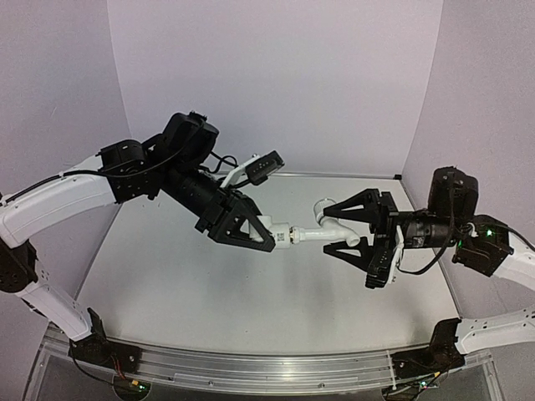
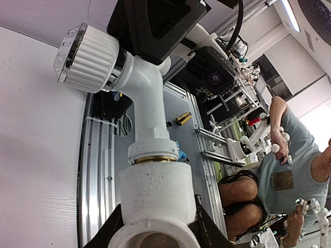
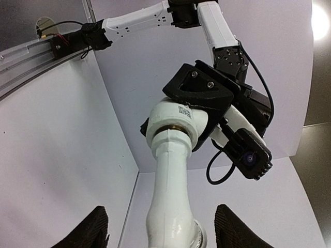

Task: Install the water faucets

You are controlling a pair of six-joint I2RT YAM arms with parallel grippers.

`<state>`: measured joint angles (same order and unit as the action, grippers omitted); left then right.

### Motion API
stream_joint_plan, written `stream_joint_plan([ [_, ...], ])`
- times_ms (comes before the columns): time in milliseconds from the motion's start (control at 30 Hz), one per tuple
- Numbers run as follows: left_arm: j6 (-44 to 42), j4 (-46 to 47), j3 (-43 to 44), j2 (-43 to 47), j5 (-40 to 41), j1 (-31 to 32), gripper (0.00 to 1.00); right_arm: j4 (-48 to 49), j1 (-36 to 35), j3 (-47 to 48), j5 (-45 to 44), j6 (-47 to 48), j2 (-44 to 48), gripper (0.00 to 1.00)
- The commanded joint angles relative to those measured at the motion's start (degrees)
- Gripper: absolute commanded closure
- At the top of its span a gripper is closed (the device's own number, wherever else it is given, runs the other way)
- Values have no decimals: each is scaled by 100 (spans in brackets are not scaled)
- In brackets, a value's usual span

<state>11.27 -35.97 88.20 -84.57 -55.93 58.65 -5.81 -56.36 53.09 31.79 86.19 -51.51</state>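
Note:
A white water faucet (image 1: 328,224) with a ribbed round knob (image 2: 88,58) hangs in mid-air, its brass-coloured threaded end sitting in a short white cylindrical fitting (image 1: 282,235). My left gripper (image 1: 267,238) is shut on that fitting (image 2: 155,199), with the black fingers pressed against both of its sides. My right gripper (image 1: 349,227) straddles the knob end of the faucet (image 3: 173,191). Its fingers (image 3: 85,230) stand apart from the faucet body, with a gap on each side, so it is open. The fitting (image 3: 178,121) and the left jaws show at the far end.
An aluminium rail (image 1: 267,368) runs along the table's near edge between the arm bases. Purple walls close in the back and both sides. In the left wrist view a seated person (image 2: 279,175) and metal framing lie beyond the table edge.

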Motion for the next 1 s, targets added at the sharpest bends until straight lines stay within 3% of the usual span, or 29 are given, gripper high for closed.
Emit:
stream_joint_plan([
  [0,104,356,189,-60,-505,-21,100,428,-38,-9,-6,154,-118,37],
  [233,36,349,162,-24,-291,-21,100,430,-40,13,144,-205,-115,62],
  [633,-277,127,276,-8,61,-22,100,428,-41,305,121,-1516,-264,88],
  [733,-501,107,217,168,483,-21,96,425,-42,521,35,-2175,-368,99],
  [967,-994,578,-267,765,1762,-7,94,386,-38,1077,-385,-4427,-766,100],
])
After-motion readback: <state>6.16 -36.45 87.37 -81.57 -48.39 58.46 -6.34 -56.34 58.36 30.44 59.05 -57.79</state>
